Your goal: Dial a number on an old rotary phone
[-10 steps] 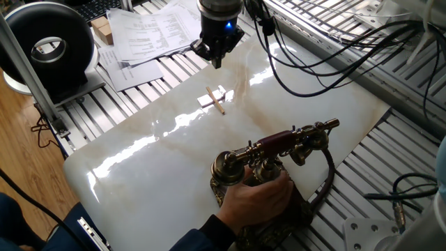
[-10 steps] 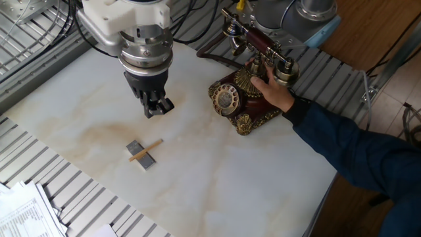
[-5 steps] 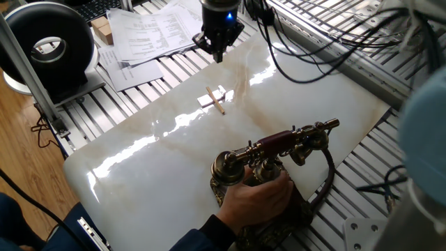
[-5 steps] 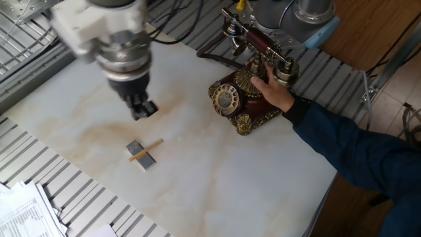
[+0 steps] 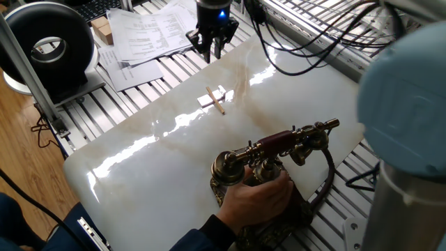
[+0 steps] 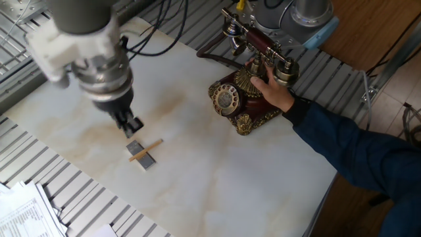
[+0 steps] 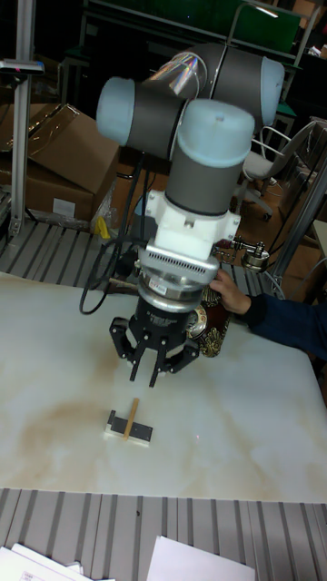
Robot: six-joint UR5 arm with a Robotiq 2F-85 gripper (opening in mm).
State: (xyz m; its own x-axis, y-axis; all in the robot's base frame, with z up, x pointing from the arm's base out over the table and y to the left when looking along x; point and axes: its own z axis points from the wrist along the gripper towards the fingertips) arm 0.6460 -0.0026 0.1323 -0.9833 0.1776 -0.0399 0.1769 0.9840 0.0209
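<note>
The old rotary phone [image 6: 240, 99], ornate brass with a maroon-barred handset [image 5: 279, 143] on its cradle, stands at one side of the marble table. A person's hand [image 6: 276, 92] holds its base. The dial [image 6: 225, 97] faces the open table. The phone [image 7: 214, 325] is mostly hidden behind the arm in the tall view. My gripper [image 6: 131, 124] hangs well away from the phone, well above the table beside a thin wooden stick [image 6: 145, 150]. Its fingers are partly open and hold nothing. The gripper [image 5: 211, 47] sits near the table's far edge, and the gripper [image 7: 151, 365] points down.
The stick [image 7: 133, 419] lies across a small grey block [image 6: 141, 157]. The person's blue-sleeved arm [image 6: 355, 155] reaches in over the table edge. Papers [image 5: 150, 31] and a black round device [image 5: 49, 49] lie beyond the table. Cables [image 5: 313, 56] hang near the arm.
My gripper has moved away from the phone and come slightly down toward the stick and block. The phone, hand and stick have stayed put.
</note>
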